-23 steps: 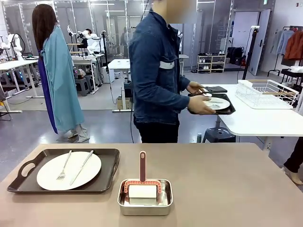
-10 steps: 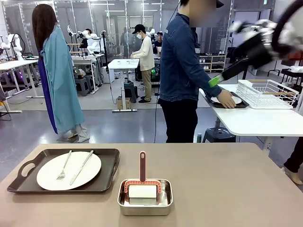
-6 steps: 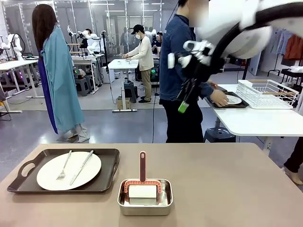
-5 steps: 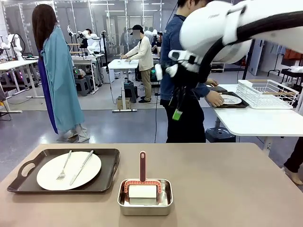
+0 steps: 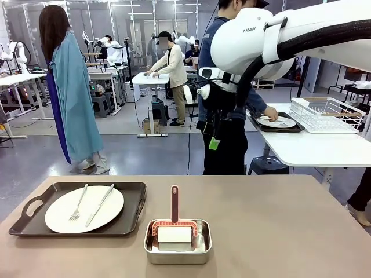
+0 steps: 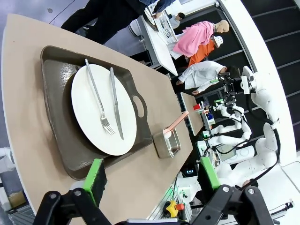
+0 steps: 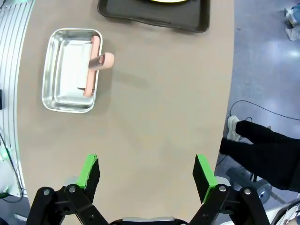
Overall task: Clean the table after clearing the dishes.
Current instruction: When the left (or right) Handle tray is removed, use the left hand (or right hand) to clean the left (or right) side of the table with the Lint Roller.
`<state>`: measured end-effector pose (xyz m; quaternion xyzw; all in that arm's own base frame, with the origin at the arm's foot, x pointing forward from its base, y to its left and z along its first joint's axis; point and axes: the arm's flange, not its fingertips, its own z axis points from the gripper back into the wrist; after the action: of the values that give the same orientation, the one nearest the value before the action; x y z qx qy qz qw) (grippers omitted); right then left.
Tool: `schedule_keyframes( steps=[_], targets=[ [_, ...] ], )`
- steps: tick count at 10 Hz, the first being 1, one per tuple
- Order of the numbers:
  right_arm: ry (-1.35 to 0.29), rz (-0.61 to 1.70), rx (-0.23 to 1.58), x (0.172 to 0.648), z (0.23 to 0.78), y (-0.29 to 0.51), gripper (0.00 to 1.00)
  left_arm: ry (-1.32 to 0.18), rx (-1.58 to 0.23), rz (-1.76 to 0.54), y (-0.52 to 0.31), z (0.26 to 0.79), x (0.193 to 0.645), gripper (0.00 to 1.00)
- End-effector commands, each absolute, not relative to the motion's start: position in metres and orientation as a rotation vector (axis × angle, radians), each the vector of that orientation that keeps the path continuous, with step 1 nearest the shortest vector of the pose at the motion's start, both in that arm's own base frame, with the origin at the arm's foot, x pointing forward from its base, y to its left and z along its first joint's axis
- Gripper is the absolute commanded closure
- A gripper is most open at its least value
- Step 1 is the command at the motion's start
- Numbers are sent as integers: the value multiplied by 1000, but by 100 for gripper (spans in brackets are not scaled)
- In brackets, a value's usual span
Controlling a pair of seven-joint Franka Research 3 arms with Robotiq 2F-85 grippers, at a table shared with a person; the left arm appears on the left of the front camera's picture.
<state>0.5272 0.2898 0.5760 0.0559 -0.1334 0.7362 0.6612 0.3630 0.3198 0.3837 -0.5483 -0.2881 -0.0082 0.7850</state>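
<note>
Brown tray hugs table L edge.

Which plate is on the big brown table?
The plate on the dark tray at the tan table's left. The other plate lies on the far white table, by the person's hand.

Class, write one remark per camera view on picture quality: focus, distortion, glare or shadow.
Front view: even overhead light, the right arm sharp, no motion blur. Left wrist view: wide-angle and rolled, so the table runs diagonally and the tray looks stretched. Right wrist view: sharp; the steel pan glints, and the brush handle throws a soft shadow on the table.
</note>
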Motion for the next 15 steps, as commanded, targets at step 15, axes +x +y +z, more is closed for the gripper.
schedule_keyframes(
  steps=[15],
  targets=[
    [212, 1862, 346, 513, 465, 430, 0, -629, -1205, 0, 320, 387, 363, 0]
  ],
)
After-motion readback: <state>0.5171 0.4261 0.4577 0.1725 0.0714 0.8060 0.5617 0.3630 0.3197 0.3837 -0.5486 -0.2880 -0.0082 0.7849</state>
